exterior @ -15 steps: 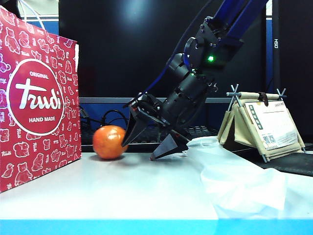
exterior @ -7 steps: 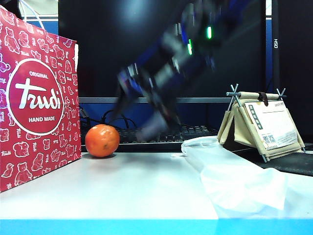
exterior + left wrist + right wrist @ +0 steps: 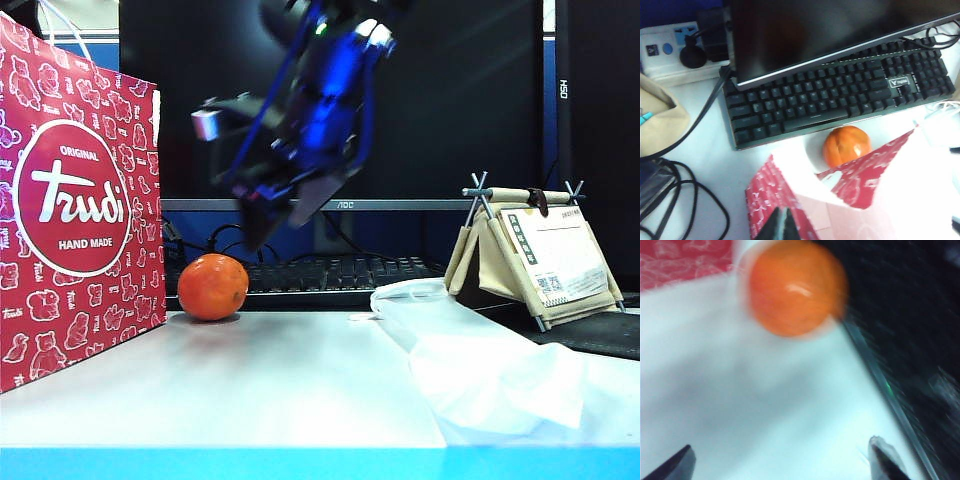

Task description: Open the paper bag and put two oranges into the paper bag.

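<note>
We see the paper bag (image 3: 75,200) standing upright at the worktop's (image 3: 280,390) left edge, w/ one orange (image 3: 212,287) on the worktop just beside its lower right corner, in front of the keyboard (image 3: 330,275). Only one orange shows; whether another is in the bag we can't tell.

Left claw (image 3: 781,226) sits at the bag's top rim, clenched on the red paper, prob. keeping the mouth open. Right claw (image 3: 268,210) hangs above and slightly right of the orange, blurred, fingers spread wide and empty; in the right wrist view the orange (image 3: 796,287) lies apart from both tips.

Handling, as we judge it: the orange is firm, round, glossy, so it rolls easily on the smooth worktop and can squirt out of a shallow pinch. Best taken across its widest part, fingers coming down either side. The bag is light, stiff-ish paper, may tip or crease if tugged hard. A soft white plastic bag (image 3: 480,365) lies to the right, well apart.
</note>
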